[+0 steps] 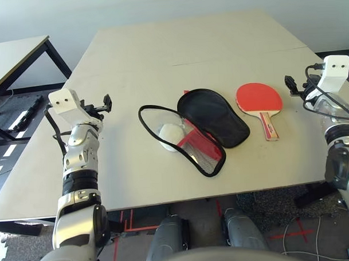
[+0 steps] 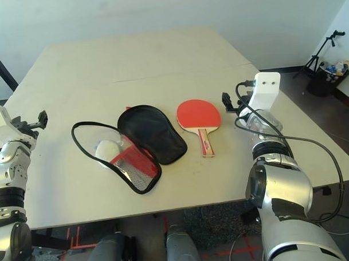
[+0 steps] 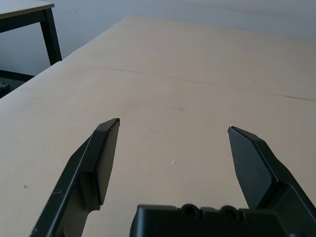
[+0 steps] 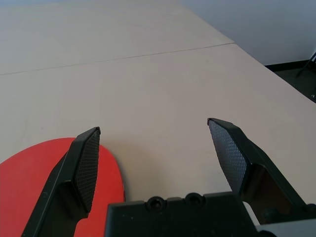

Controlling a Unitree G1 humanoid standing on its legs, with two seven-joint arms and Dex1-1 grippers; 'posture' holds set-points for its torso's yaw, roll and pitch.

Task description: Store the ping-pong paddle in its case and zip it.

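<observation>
In the left eye view, the surface (image 1: 132, 63) runs far back past everything on it, with a broad open stretch behind the things and more bare room between the left claw (image 1: 98, 109) and the case (image 1: 217, 118). The case lies opened out near the middle, its clear, mesh and red half closer to the near edge, overlapping the black half. A white lumpy bag (image 1: 172, 136) shows through the clear part. To the right of the case, with a gap between, the ping-pong paddle (image 1: 259, 98) lies flat, red face up, handle toward the robot. The right claw (image 1: 302, 87) is near the paddle's right side, apart from it. Both forearms reach forward along the sides of the surface, and another table (image 1: 11, 56) stands off to the left.

The right eye view takes in more of the right side: a tripod (image 2: 318, 57) and a black bin (image 2: 321, 83) beyond the surface's edge, and a cable (image 2: 336, 159) looping out beside the right forearm.

In the left wrist view, the left claw's fingers stand wide apart, holding nothing, with bare surface between them.

In the right wrist view, the right claw is likewise spread wide and empty; part of the paddle's red face shows behind one finger.
</observation>
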